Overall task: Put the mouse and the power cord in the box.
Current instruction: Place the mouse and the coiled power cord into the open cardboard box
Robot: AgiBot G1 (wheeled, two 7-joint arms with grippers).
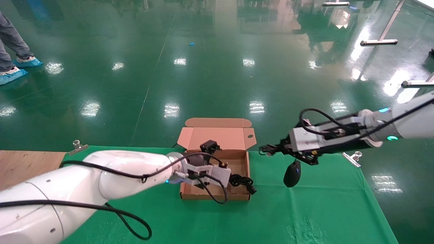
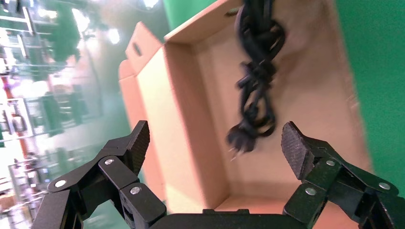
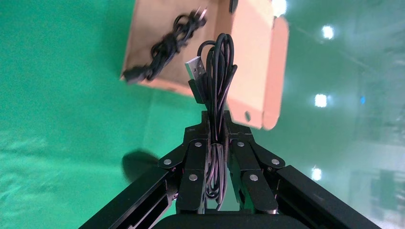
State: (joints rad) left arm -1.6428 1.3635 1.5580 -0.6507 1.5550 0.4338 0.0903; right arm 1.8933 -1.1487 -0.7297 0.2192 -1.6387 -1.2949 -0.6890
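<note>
The brown cardboard box (image 1: 239, 161) stands open on the green cloth, its lid flap (image 1: 223, 135) raised at the far side. The coiled black power cord (image 1: 241, 180) lies in the box's right part (image 2: 258, 71) (image 3: 167, 43), one end poking over the right wall. My left gripper (image 1: 212, 164) (image 2: 215, 143) hovers open over the box, holding nothing. To the right of the box, above the cloth, my right gripper (image 1: 271, 149) (image 3: 216, 117) is shut on the mouse's bundled thin cable (image 3: 217, 71). The black mouse (image 1: 292, 173) dangles below it.
Metal clips (image 1: 77, 146) (image 1: 352, 158) pin the green cloth (image 1: 305, 217) at the table's far corners. Bare wooden tabletop (image 1: 27, 162) shows at the left. A person's feet in blue covers (image 1: 13, 69) stand far left on the floor.
</note>
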